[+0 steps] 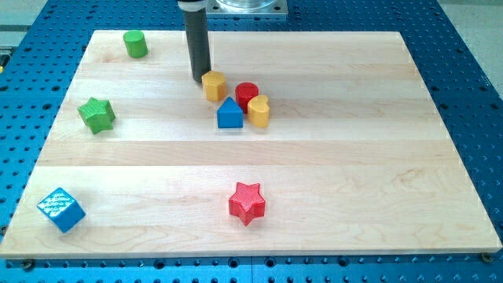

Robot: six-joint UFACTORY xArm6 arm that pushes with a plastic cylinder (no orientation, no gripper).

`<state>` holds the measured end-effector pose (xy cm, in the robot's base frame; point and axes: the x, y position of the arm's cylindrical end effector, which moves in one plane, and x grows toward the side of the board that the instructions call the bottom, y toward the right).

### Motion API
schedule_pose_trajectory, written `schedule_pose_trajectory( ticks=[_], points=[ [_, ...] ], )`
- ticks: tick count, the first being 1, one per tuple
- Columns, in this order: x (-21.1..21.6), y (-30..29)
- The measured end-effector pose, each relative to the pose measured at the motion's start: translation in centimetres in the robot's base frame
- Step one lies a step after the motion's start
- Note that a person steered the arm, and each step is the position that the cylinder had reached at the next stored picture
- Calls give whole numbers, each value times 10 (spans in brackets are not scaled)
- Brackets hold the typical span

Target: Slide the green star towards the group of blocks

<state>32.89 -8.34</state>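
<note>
- The green star (97, 115) is lying flat on the pale wooden board (330, 157) at the view's left, near the left edge; its faces are looking matte and its points rounded.
- Bare wood is stretching between the star and the group of blocks, which is sitting well apart to its right, above the board's middle.
- That group is holding four pieces close together: a yellow hexagonal block (214, 85), a red cylinder (247, 95), a blue block with a peaked top (229, 114) and a yellow rounded block (259, 112), whose exact shape I cannot tell.
- A green cylinder (135, 43) is standing alone near the top left corner, and a blue cube (60, 209) with a ridged top is sitting near the bottom left corner.
- A red star (247, 203) is resting apart from everything, low and near the middle.
- The board is lying on a blue perforated table (471, 79).
- My tip (200, 79) is hanging straight down from the view's top as a dark rod, holding nothing, just beside the yellow hexagonal block's left; whether it is touching I cannot tell, and it is well apart from the green star.
</note>
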Motion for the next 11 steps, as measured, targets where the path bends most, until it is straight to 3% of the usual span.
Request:
schedule_pose_trajectory(
  ticks=[1,4,7,9,10,11],
  points=[
    [14,28],
    [10,20],
    [31,-149],
    [91,-152],
    [95,-141],
    [113,-180]
  ],
)
